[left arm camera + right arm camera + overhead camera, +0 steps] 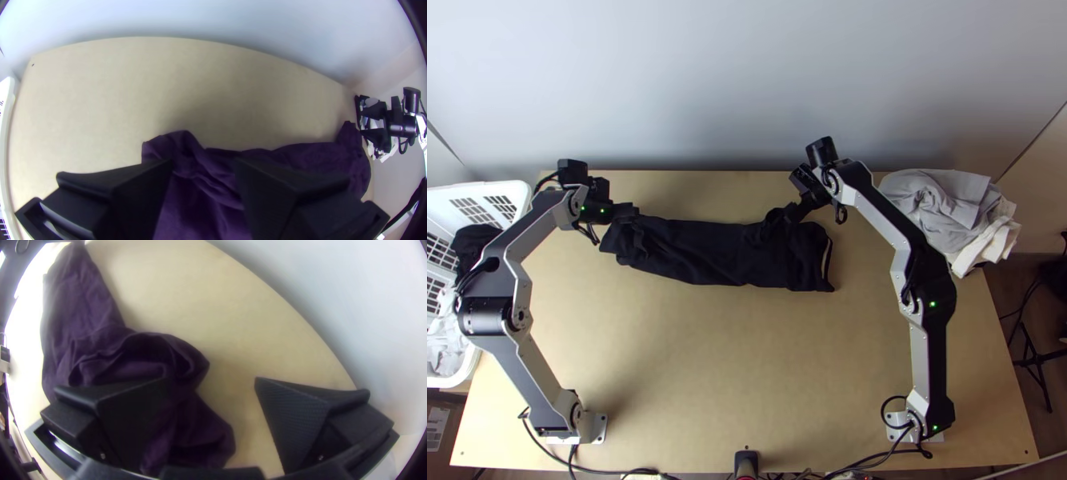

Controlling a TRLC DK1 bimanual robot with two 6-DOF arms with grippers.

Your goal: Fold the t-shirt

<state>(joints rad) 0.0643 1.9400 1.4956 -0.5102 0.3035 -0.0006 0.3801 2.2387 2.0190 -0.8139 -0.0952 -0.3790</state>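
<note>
T-shirt (707, 250): dark cloth, matt, rumpled. Tabletop (723, 360): light wood, smooth, low sheen. Right gripper (792, 214): matt black fingers (289, 418), plastic-looking, inner face finely textured. Right arm's links (919, 360): silver-grey, metallic, satin-smooth. Laundry basket (475, 189): white plastic, smooth. Grey-and-white pile (939, 204): creased cloth, matt. Wall (747, 80): smooth, faint soft gloss.

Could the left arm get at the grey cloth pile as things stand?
Probably not: the left tool is at the left end of the dark shirt, and the right arm stands between it and the grey cloth pile.
</note>
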